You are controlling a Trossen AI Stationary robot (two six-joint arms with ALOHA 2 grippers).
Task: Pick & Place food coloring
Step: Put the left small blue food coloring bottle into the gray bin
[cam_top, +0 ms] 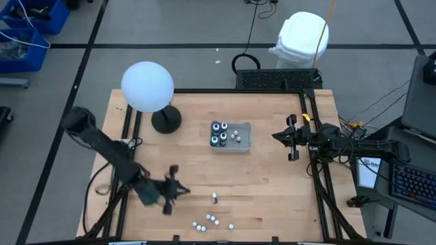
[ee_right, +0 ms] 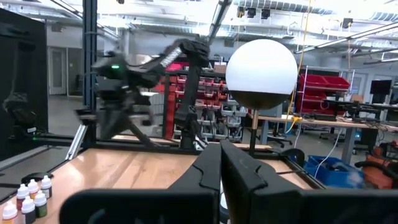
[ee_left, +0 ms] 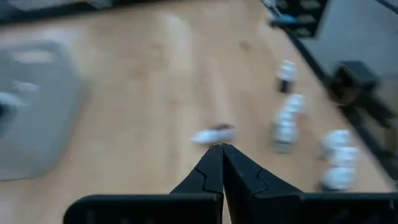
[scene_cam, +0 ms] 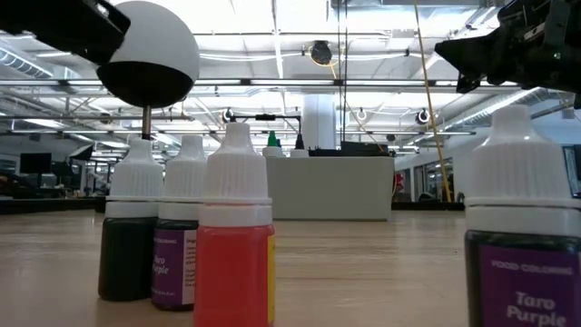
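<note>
Pressed together and holding nothing, my left gripper (cam_top: pixel 182 190) hovers beside one fallen food coloring bottle (cam_top: pixel 214 197), well short of the grey tray (cam_top: pixel 244 138). More bottles stand inside that tray. My right gripper (cam_top: pixel 278 135), also closed, waits just beyond it.

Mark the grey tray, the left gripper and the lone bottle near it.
grey tray (cam_top: pixel 246 144), high view, right rim.
left gripper (cam_top: pixel 185 191), high view, shut fingertips.
lone bottle (cam_top: pixel 214 198), high view, its middle.
</note>
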